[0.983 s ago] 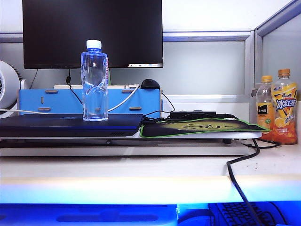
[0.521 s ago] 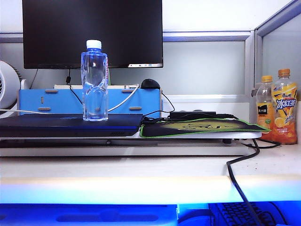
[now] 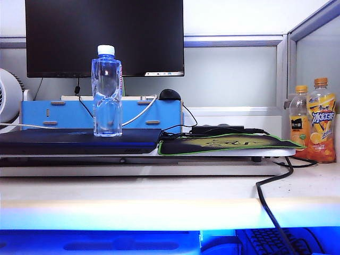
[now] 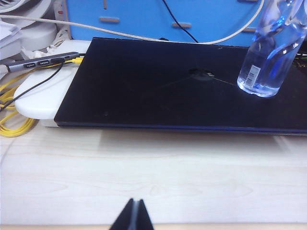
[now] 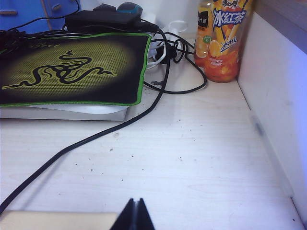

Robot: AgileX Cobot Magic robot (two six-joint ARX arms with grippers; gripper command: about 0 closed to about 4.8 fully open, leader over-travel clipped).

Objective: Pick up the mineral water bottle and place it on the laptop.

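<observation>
Standing upright, mineral water bottle (image 3: 107, 91) near laptop (image 3: 79, 141) edge, both tools (image 4: 134, 214) (image 5: 134, 213) closed

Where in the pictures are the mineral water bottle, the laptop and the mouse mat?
mineral water bottle (image 3: 107, 101): exterior view, on its pinched waist.
laptop (image 4: 158, 91): left wrist view, on the bare dark lid.
mouse mat (image 5: 72, 72): right wrist view, on its yellow-green snake logo.

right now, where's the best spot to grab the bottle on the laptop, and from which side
Probably the pinched waist of the bottle, taken level from the front. It stands upright on the laptop; the blue box and monitor block the back. Left gripper and right gripper, both shut, hang above the bare desk.
</observation>
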